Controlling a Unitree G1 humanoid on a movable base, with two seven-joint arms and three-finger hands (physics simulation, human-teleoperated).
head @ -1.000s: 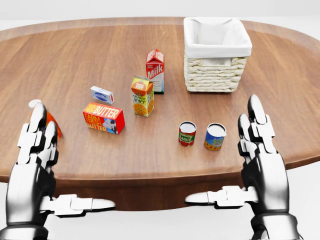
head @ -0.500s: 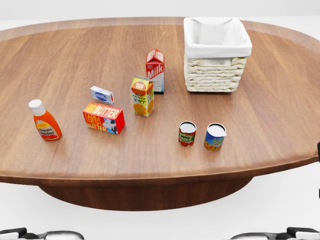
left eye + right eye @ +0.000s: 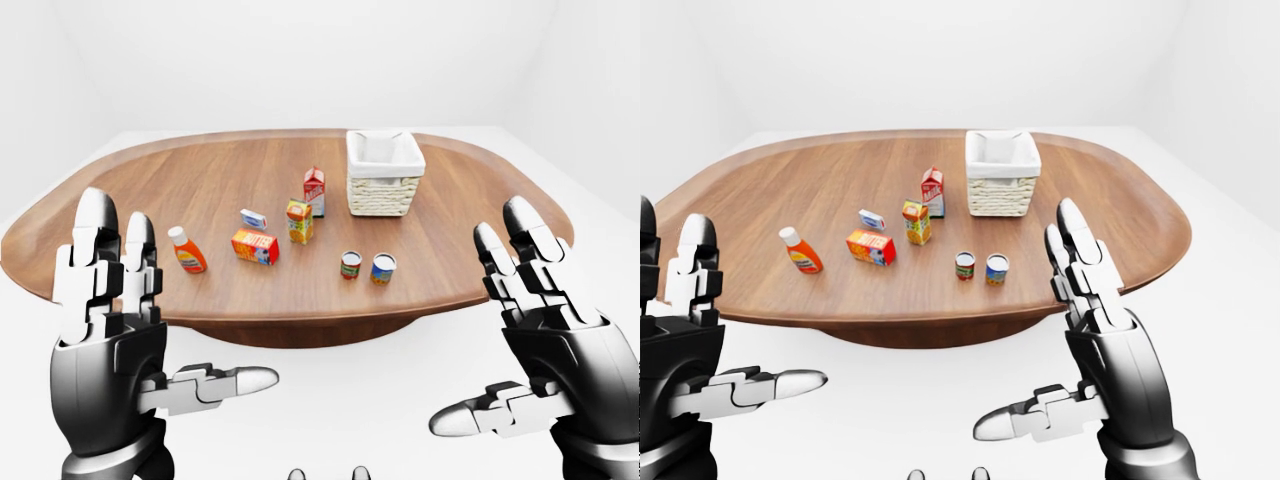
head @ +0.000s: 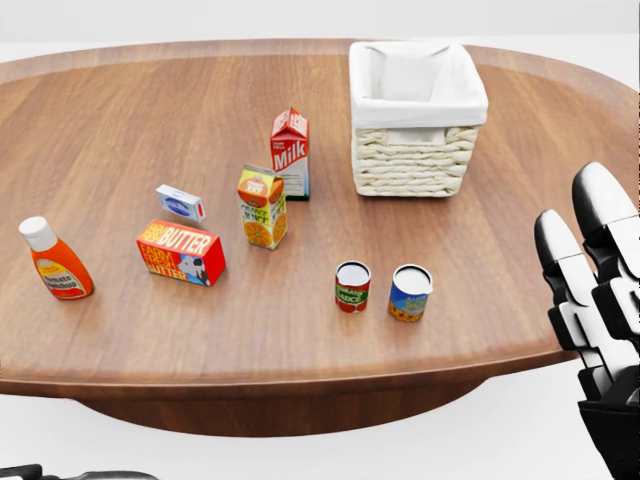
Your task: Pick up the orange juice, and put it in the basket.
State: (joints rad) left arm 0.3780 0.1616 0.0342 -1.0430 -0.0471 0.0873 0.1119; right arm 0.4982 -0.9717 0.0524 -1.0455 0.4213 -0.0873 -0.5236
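1. Left-eye view: left hand [image 3: 125, 330] and right hand [image 3: 545, 340] are raised short of the table [image 3: 130, 190], fingers spread, holding nothing.
2. Head view: the orange juice [image 4: 262, 207] stands upright just below the milk carton [image 4: 290, 152], left of the basket [image 4: 416, 110] (butter box [image 4: 181, 252] nearby).
3. Right-eye view: I'd reach the right hand in from the carton's open right side, clear of the two cans [image 3: 981, 267], gripping mid-body

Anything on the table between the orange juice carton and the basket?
In the head view, the stretch from the orange juice to the basket is bare wood, except the milk carton standing just up-right of the juice.
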